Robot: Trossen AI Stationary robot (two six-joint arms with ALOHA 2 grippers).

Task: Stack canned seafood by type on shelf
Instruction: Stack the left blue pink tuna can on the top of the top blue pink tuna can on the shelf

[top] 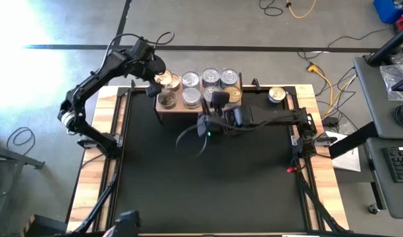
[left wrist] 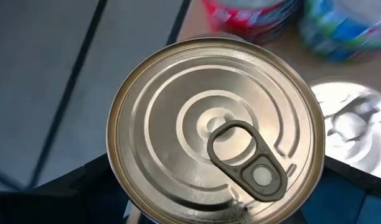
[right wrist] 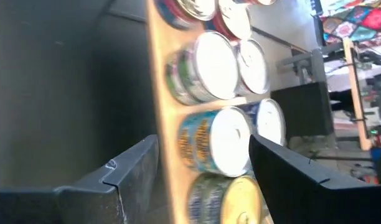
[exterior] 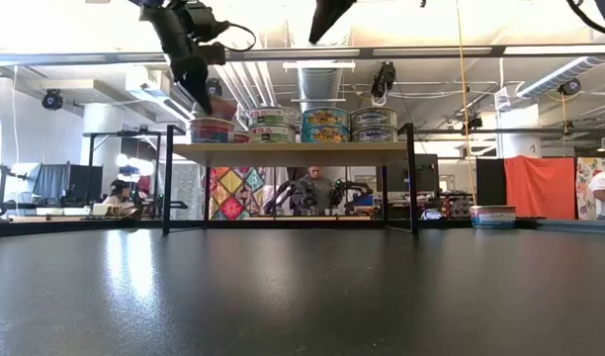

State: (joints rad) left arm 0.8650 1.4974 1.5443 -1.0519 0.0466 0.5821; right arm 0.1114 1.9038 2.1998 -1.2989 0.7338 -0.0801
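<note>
At the upper left of the high view, the left gripper clamps a silver-lidded can above the shelf. It should settle squarely onto a matching can. The right gripper hovers open, mid-shelf.

shelf: crowded with cans | black mat: open

Looks like a robotics lab, open-plan workshop style. Exposed ceiling ducts overhead, loose cables on the concrete floor beside the bench.
</note>
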